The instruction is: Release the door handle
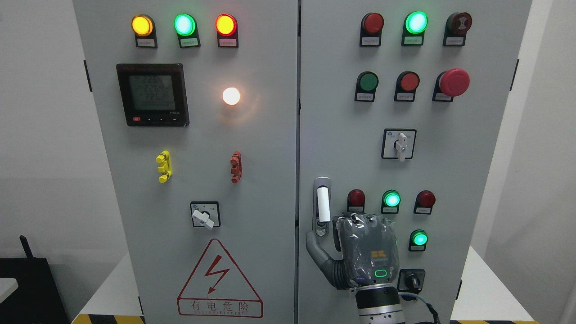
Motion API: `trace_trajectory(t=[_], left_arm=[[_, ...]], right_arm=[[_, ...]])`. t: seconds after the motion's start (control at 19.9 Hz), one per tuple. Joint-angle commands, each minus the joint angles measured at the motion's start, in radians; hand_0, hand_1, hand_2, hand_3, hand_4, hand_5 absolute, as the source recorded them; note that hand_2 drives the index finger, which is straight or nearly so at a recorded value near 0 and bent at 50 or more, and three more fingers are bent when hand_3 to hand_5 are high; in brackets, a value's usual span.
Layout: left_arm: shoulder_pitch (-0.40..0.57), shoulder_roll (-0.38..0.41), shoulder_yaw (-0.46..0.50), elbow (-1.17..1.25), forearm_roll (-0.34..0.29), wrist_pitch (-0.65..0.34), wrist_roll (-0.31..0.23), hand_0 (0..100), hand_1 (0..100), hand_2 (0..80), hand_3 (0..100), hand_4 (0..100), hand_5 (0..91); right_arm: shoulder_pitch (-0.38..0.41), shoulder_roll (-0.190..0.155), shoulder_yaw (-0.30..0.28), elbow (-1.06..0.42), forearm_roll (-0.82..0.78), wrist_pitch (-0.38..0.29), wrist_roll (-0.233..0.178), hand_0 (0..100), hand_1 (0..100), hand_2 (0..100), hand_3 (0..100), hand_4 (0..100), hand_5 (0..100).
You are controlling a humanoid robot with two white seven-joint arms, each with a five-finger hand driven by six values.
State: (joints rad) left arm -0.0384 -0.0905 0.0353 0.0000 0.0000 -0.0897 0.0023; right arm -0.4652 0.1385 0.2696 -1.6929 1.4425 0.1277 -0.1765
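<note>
The door handle [322, 206] sits low on the right cabinet door [486, 148], near the centre seam. The right hand [360, 249] is just below and beside it, thumb sticking out, holding nothing. Pulling back sloppily could probably bump the green button [419, 238] nearby. No containers anywhere here.

The right hand [362, 252] stands just below and right of the door handle [321, 204], its thumb [315, 247] directly under the handle. At 12 o'clock from the handle the door panel [333, 135] is bare and free. At 3 o'clock a red lamp [356, 198] and a green lamp [391, 199] stick out. At 9 o'clock lies the door seam [298, 180], then flat panel
</note>
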Motion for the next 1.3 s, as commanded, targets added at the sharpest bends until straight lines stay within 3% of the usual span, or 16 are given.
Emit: trace_trajectory(t=[0.0,0.25,0.85,1.25], left_arm=[[0.000,0.000,0.000,-0.009,-0.028,-0.001,0.001,12,39,0.0,0,0,0.0],[0.000,0.000,0.000,-0.009,-0.028,-0.001,0.001,12,39,0.0,0,0,0.0],[0.000,0.000,0.000,-0.009,-0.028,-0.001,0.001,12,39,0.0,0,0,0.0],[0.000,0.000,0.000,-0.009,-0.028,-0.001,0.001,12,39,0.0,0,0,0.0]], right_arm=[[-0.021,0.003,-0.001,0.001,0.010,0.001,0.005,36,35,100,100,100,98],[-0.023,0.003,-0.004,0.001,0.010,0.001,0.005,41,37,100,100,100,98],[-0.021,0.004,-0.018,0.006,0.009,0.000,0.005,41,45,100,100,100,98],[-0.021,0.009,-0.032,0.002,0.007,0.001,0.002,51,43,100,100,100,98]])
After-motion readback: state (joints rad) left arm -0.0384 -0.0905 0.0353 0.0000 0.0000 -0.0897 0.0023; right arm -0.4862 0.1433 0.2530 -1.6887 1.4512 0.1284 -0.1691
